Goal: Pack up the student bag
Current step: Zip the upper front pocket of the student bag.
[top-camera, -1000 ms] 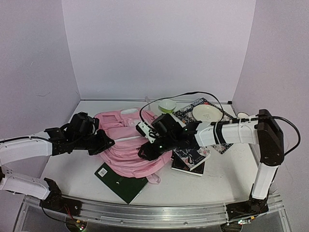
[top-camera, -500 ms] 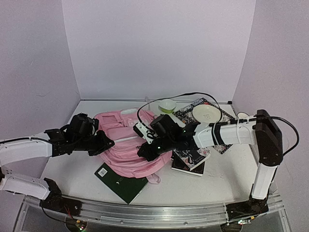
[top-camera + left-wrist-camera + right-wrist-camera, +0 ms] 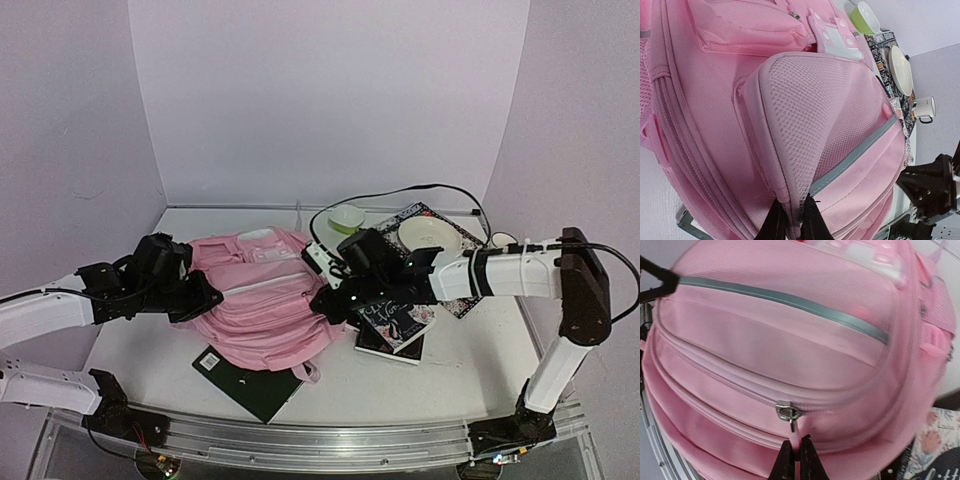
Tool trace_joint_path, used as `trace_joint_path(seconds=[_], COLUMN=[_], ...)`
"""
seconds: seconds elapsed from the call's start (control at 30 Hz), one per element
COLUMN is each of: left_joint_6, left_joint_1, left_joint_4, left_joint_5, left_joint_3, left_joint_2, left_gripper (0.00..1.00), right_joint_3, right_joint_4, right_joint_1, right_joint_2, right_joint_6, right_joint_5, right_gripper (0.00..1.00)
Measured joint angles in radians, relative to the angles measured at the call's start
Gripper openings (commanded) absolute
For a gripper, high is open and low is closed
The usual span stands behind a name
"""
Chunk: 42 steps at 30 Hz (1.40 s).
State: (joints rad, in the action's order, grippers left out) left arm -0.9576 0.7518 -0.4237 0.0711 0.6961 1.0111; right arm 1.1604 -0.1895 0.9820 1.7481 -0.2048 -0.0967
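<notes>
The pink student bag (image 3: 262, 305) lies on the table between both arms, front pockets up. My left gripper (image 3: 203, 298) is at its left side, and in the left wrist view this gripper (image 3: 790, 220) is shut on the edge of the bag's mesh pocket (image 3: 810, 115). My right gripper (image 3: 326, 300) is at the bag's right side. In the right wrist view it (image 3: 796, 454) is shut on the pink zip pull just below the metal slider (image 3: 788, 412) of a closed zip on the bag (image 3: 780, 340).
A dark green book (image 3: 250, 375) pokes out under the bag's near edge. Patterned notebooks (image 3: 400, 322) lie to the right under the right arm. Behind them are a white plate (image 3: 428, 235), a green bowl (image 3: 347, 217) and a white mug (image 3: 500, 240).
The right gripper has shut on the zip pull and moved right. The left arm drew slightly left, and the bag now lies flatter and wider.
</notes>
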Motion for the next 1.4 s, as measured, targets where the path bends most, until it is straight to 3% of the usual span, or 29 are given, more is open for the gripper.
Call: trace_joint_path(seconds=[0.27, 0.33, 0.43, 0.53, 0.77, 1.03, 1.4], left_joint_6=[0.056, 0.081, 0.147, 0.236, 0.432, 0.583, 0.736], left_joint_1=[-0.003, -0.006, -0.015, -0.028, -0.024, 0.171, 0.281], left_joint_4=[-0.081, -0.099, -0.134, -0.168, -0.16, -0.078, 0.005], left_joint_5=[0.044, 0.054, 0.073, 0.105, 0.091, 0.063, 0.093], left_joint_3=[0.025, 0.031, 0.061, 0.115, 0.263, 0.307, 0.385], left_joint_2=[-0.008, -0.001, 0.022, 0.034, 0.064, 0.225, 0.427], left_gripper=[0.02, 0.12, 0.33, 0.47, 0.64, 0.67, 0.65], right_joint_3=[0.009, 0.027, 0.057, 0.084, 0.119, 0.142, 0.145], right_joint_4=[0.076, 0.092, 0.114, 0.136, 0.185, 0.212, 0.221], right_joint_1=[-0.083, -0.083, -0.084, -0.084, -0.062, -0.043, -0.038], right_joint_2=[-0.018, -0.017, -0.011, 0.001, 0.012, 0.013, 0.013], right_joint_6=[0.026, 0.025, 0.022, 0.02, 0.017, 0.013, -0.002], right_joint_5=[-0.022, -0.05, -0.078, -0.092, -0.102, -0.095, -0.095], right_gripper=[0.0, 0.0, 0.0, 0.0, 0.0, 0.0, 0.0])
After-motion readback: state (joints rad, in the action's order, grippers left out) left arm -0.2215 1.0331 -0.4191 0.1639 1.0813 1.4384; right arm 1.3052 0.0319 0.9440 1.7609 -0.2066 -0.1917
